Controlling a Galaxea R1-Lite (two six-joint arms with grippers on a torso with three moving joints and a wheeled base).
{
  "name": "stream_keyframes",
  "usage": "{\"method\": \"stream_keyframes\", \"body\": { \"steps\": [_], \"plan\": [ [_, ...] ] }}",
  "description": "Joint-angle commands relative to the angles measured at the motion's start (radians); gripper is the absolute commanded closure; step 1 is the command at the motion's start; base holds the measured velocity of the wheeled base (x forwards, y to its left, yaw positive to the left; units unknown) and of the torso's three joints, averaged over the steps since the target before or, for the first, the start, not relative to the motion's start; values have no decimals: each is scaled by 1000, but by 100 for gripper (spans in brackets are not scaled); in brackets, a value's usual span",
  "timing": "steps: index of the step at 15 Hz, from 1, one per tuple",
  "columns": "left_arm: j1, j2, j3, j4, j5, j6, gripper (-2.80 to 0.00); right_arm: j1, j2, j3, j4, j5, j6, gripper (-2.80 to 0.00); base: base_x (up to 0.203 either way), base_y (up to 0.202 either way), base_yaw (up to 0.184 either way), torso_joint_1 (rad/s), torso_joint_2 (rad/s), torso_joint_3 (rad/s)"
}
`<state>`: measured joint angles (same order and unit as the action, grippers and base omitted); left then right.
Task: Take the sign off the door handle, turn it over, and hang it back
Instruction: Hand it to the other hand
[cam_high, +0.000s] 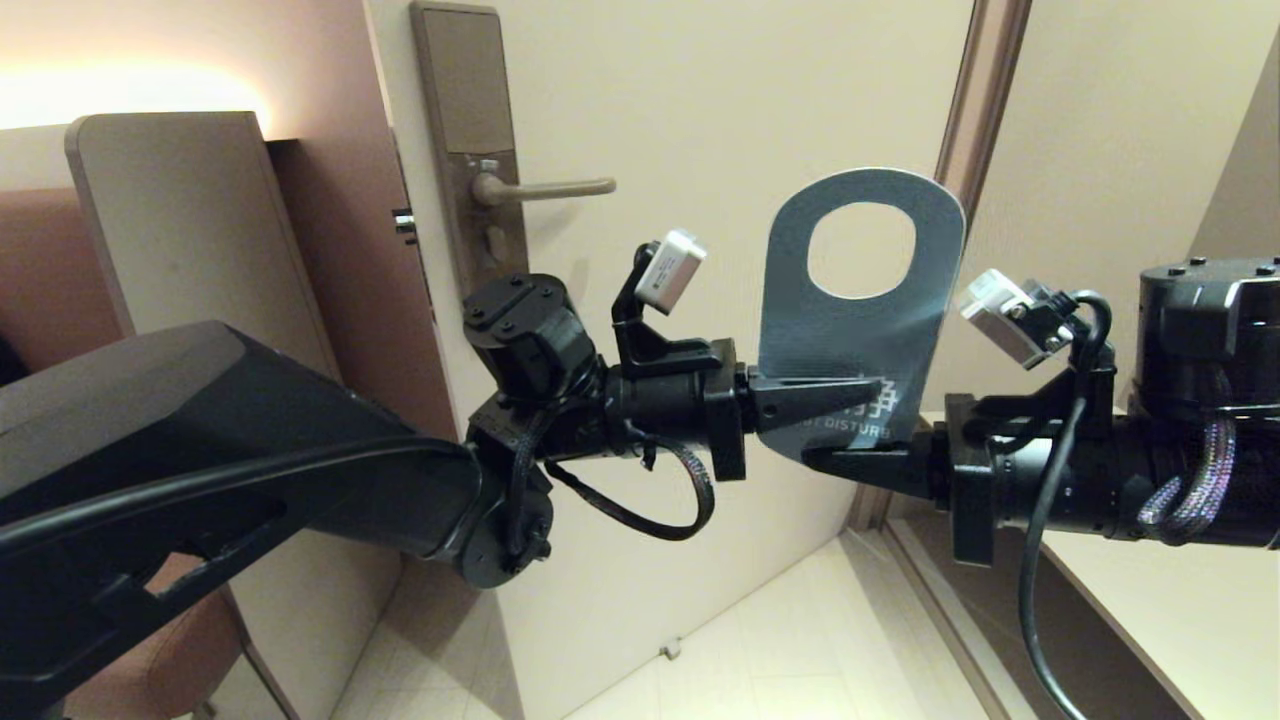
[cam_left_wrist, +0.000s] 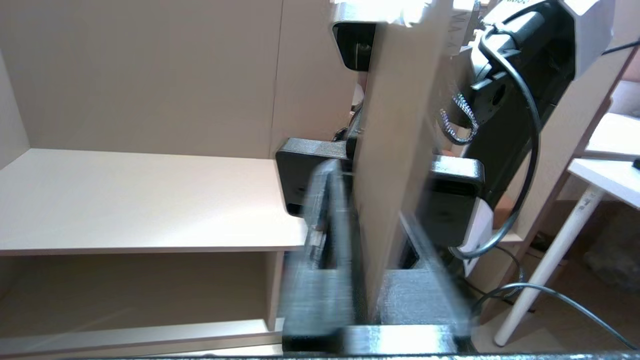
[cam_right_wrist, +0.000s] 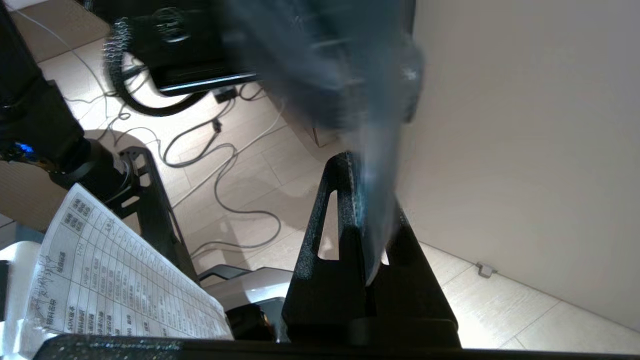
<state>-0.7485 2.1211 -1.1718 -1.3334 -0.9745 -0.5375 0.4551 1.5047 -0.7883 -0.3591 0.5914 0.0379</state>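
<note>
1. The flat blue card sign (cam_high: 850, 330) with a big round hole stands upright between both arms, well clear of the slim taupe-grey door handle (cam_high: 550, 188).
2. The right gripper (cam_high: 850, 462) is clamped on its bottom edge; the left gripper (cam_high: 850, 392) straddles it, jaws slightly parted.
3. Best keep the right pinch firm while the left backs off squarely.
4. The sign's far face is hidden.

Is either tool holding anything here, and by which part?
The right tool is clamped on the sign at its lower edge, below the hole. The left tool's fingers straddle the same end; whether they grip cannot be told.
</note>
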Motion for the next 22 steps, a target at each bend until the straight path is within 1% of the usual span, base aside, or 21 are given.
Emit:
{"method": "stream_keyframes", "body": {
  "steps": [1, 5, 8, 10, 13, 15, 18, 20, 22],
  "plan": [
    [0, -3, 13, -7, -6, -1, -280, 0, 2, 0, -3, 7, 0, 0, 0, 0, 0, 0, 0, 0],
    [1, -3, 17, -36, -7, -13, -280, 0, 3, 1, -3, 7, 0, 0, 0, 0, 0, 0, 0, 0],
    [15, -8, 50, -41, -9, -11, -280, 0, 5, 1, -3, 7, 0, 0, 0, 0, 0, 0, 0, 0],
    [35, -17, 88, -51, -12, -7, -280, 0, 3, 1, -3, 7, -1, 0, 0, 0, 0, 0, 0, 0],
    [70, -28, 146, -99, -17, -9, -280, 0, 2, 1, -3, 7, -1, 0, 0, 0, 0, 0, 0, 0],
    [92, -36, 172, -101, -16, -7, -280, 0, 2, 1, -3, 7, -1, 0, 0, 0, 0, 0, 0, 0],
    [118, -46, 183, -102, -15, -2, -280, 0, 0, 0, -4, 5, -3, 0, 0, 0, 0, 0, 0, 0],
    [121, -60, 201, -101, -13, 2, -280, 0, -5, 0, -4, 5, -4, 0, 0, 0, 0, 0, 0, 0],
    [126, -74, 236, -101, -13, 30, -280, 0, -8, 1, -4, 5, -4, 0, 0, 0, 0, 0, 0, 0]
  ]
}}
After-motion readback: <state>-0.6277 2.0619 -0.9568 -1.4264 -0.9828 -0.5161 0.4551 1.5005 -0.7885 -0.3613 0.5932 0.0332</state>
